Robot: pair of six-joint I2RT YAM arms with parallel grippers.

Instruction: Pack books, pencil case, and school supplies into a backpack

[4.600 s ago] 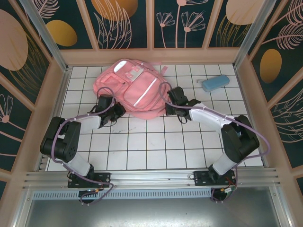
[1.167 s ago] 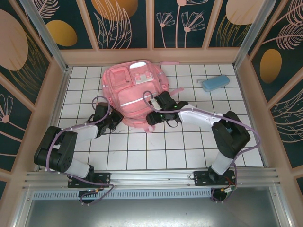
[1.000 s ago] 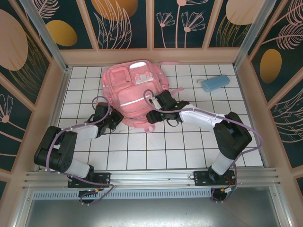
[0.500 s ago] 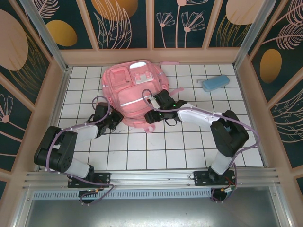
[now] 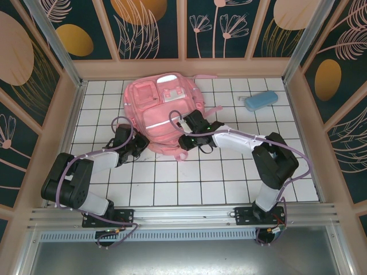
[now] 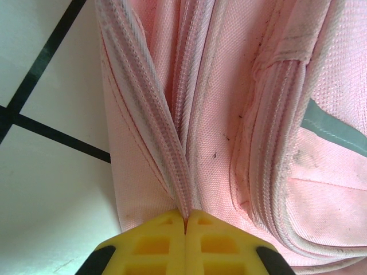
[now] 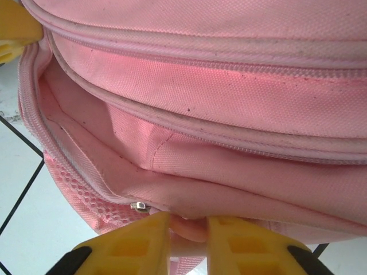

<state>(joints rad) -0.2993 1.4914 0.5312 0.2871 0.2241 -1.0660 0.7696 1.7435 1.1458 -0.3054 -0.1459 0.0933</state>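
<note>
Low in the frame, the left gripper [image 6: 185,215] pinches the zipper seam [image 6: 171,172] of the backpack [image 5: 163,112], fingers pressed together. The right gripper [image 7: 188,220] reaches for a pink fabric tab [image 7: 189,230] at the backpack's near edge. The backpack lies upper centre, the pencil case [image 5: 261,100] upper right, well apart

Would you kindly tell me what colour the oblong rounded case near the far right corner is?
Light blue; the oblong rounded case shows best in the top external view.
</note>
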